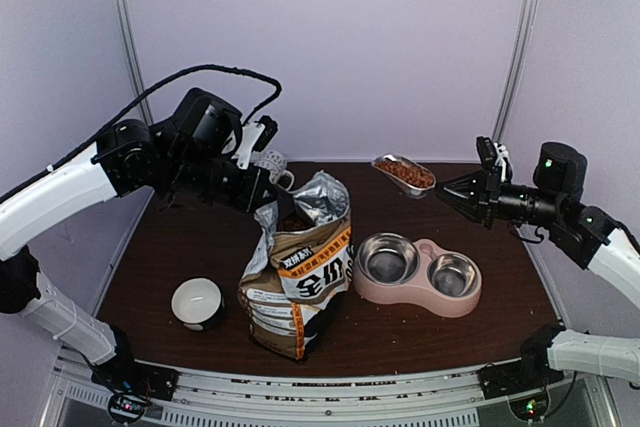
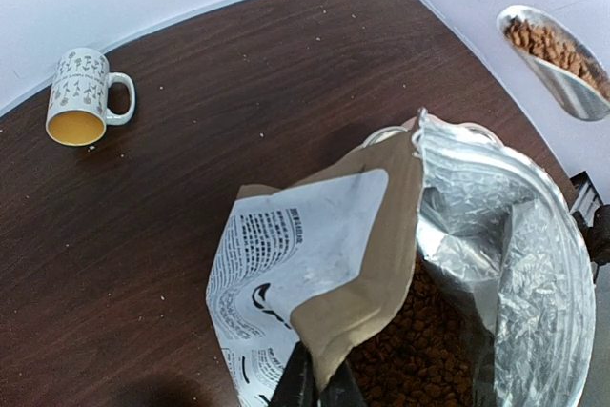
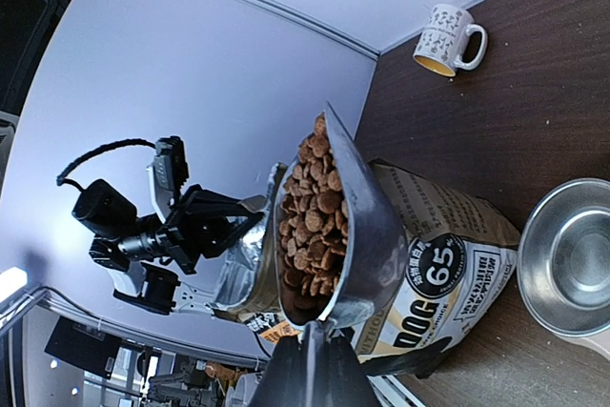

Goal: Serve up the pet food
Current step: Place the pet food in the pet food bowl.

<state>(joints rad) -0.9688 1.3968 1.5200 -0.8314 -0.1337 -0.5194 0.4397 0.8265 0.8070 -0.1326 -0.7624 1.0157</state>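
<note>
Right pincer [image 1: 445, 190] clenched on handle of scoop [image 3: 374, 235], held above counter [image 1: 180, 247] beyond double bowl [image 1: 412, 297]. Pet food [image 3: 319, 202] heaped in scoop, more inside bag [image 1: 300, 287]. Left pincer [image 2: 315, 383] clenched on bag lip. Food likely light, loose, quick to roll and spill. Handle via scoop only, kept level.

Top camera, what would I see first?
The shiny scoop full of brown pet food, held in the air by the right gripper behind the pink bowl. Next, the tall open bag mid-table, its top pinched by the left gripper.
</note>
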